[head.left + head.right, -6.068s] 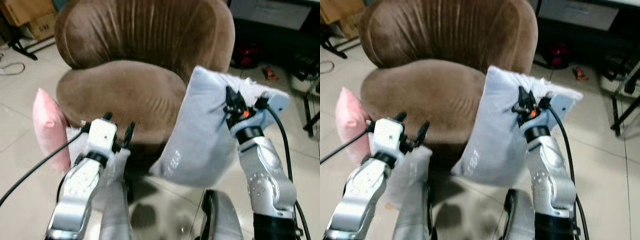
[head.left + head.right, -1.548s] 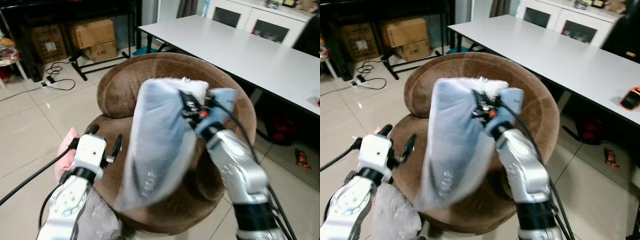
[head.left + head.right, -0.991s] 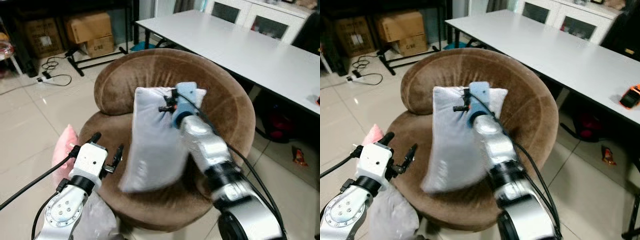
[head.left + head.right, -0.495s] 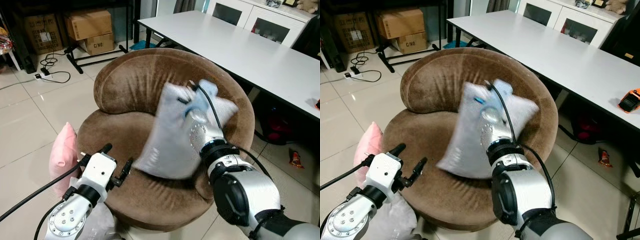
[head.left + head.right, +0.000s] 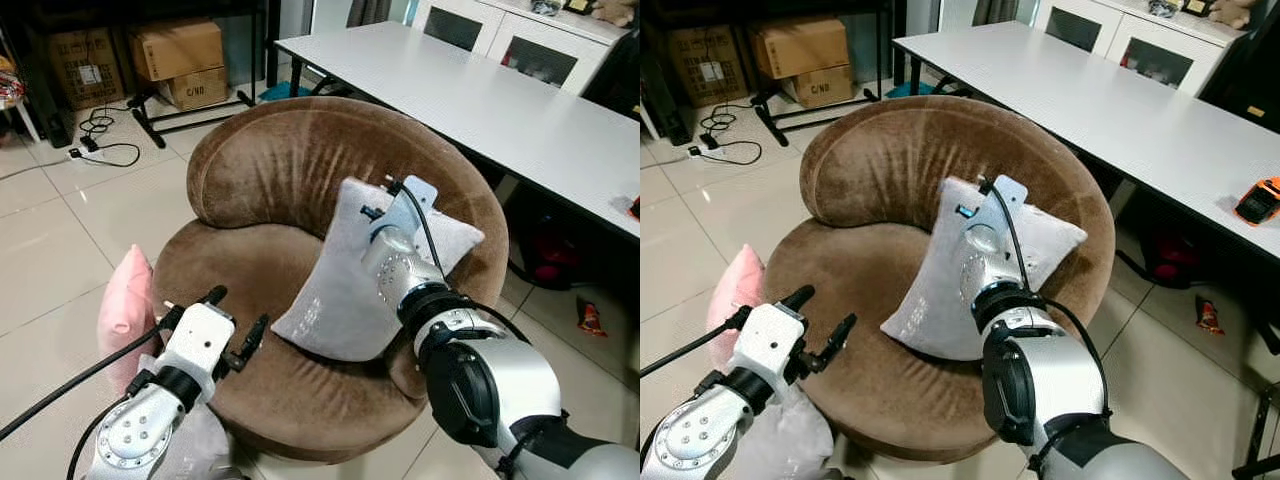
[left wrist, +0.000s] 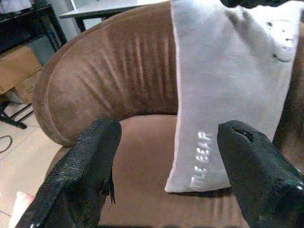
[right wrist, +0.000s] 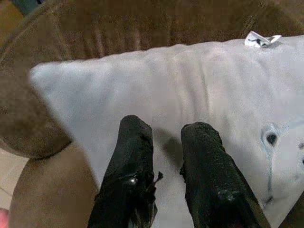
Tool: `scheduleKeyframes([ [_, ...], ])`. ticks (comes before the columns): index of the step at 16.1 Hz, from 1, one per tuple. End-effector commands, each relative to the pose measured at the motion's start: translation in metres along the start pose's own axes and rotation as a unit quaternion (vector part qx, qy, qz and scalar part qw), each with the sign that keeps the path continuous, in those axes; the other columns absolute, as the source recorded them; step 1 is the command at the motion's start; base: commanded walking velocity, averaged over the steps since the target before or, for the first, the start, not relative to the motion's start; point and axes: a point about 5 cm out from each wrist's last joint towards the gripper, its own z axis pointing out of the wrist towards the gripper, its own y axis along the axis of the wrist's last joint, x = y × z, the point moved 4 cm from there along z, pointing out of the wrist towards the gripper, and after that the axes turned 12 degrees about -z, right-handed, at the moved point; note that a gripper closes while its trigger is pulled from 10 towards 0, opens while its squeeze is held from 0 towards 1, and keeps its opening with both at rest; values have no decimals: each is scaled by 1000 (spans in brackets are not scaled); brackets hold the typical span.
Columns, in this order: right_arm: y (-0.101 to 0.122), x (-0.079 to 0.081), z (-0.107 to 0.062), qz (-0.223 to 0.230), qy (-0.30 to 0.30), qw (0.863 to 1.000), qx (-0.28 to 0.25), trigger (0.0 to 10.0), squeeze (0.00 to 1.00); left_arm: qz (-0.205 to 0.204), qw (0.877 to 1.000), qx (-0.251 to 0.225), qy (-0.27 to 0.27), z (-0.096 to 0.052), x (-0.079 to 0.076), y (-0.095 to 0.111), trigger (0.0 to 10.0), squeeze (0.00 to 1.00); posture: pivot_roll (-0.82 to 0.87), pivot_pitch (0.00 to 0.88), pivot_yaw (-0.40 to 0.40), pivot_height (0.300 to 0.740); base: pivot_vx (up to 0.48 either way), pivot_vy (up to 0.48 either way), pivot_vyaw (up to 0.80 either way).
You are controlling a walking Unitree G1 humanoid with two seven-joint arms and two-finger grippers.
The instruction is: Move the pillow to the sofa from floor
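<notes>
A pale grey pillow (image 5: 335,295) stands tilted on the seat of the round brown sofa chair (image 5: 255,170), its top leaning on the right side of the backrest. My right gripper (image 5: 378,208) is at the pillow's upper edge. In the right wrist view its fingers (image 7: 135,142) lie close together, slightly apart in front of the grey cloth. My left gripper (image 5: 238,312) hovers open over the seat's front left rim, well apart from the pillow. The left wrist view looks between its spread fingers (image 6: 97,142) at the pillow (image 6: 228,85) and the backrest.
A pink pillow (image 5: 125,300) stands on the tiled floor against the chair's left side. A long white table (image 5: 480,90) runs behind and to the right. Cardboard boxes (image 5: 180,50) and cables (image 5: 105,150) lie at the back left.
Half a second ago the pillow was swinging and blurred; now it sits still on the seat against the backrest, the right gripper at its top. The left arm has moved up and a little sideways since earlier.
</notes>
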Motion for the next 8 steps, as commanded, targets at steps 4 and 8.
scheduleKeyframes([
  [4,38,1,0,46,24,996,-66,10000,1000,-4,1000,-12,-18,7,-3,6,10000,0,162,0,-117,740,0,0,0],
  [8,63,-32,-4,6,121,975,-186,10000,0,-17,998,-43,32,31,4,18,10000,0,125,0,-93,740,0,0,0],
])
